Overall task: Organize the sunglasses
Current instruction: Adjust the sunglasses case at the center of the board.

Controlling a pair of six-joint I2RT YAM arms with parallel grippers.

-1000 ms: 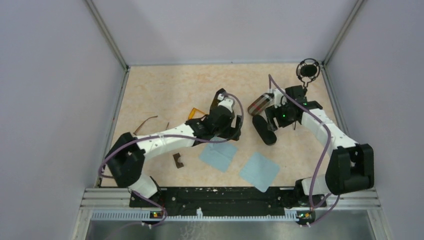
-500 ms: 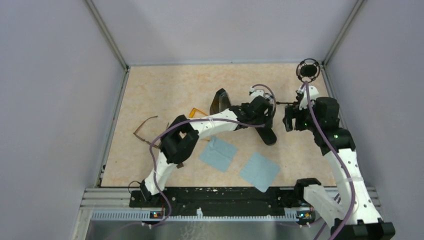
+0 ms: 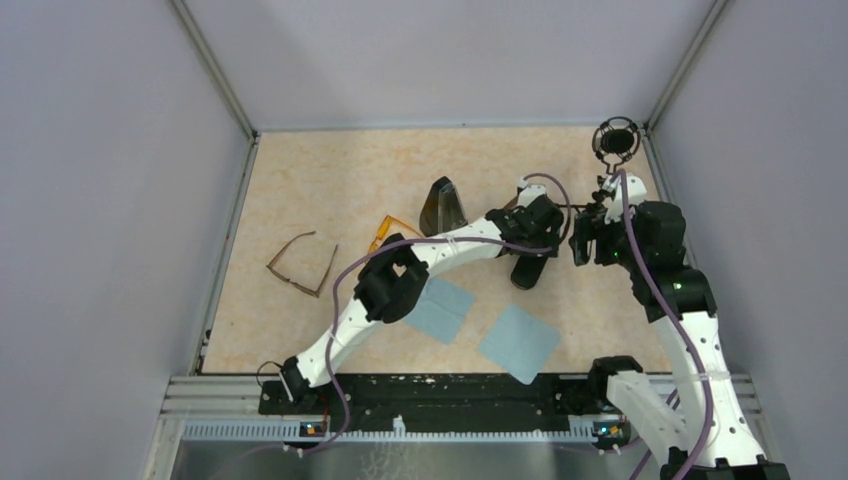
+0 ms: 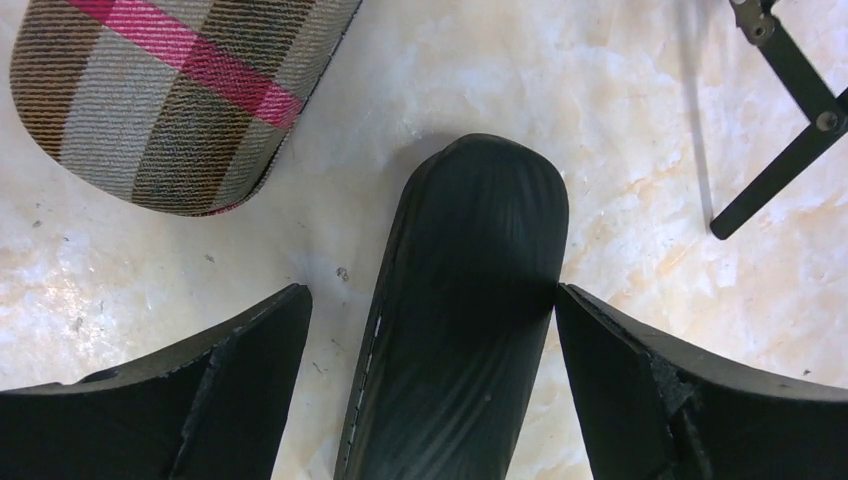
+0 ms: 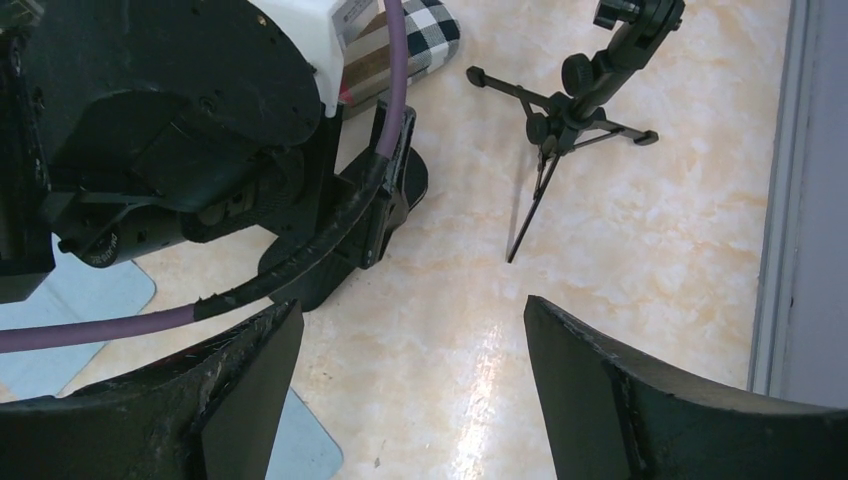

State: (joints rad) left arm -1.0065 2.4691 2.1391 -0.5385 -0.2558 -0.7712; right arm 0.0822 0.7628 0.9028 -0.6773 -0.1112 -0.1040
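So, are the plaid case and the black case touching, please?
Apart: the left wrist view shows bare table between the plaid case and the black case.

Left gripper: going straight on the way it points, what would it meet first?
The left gripper would probably meet the black oblong case, lying between its open fingers; the plaid case sits off to one side. Depth is unclear.
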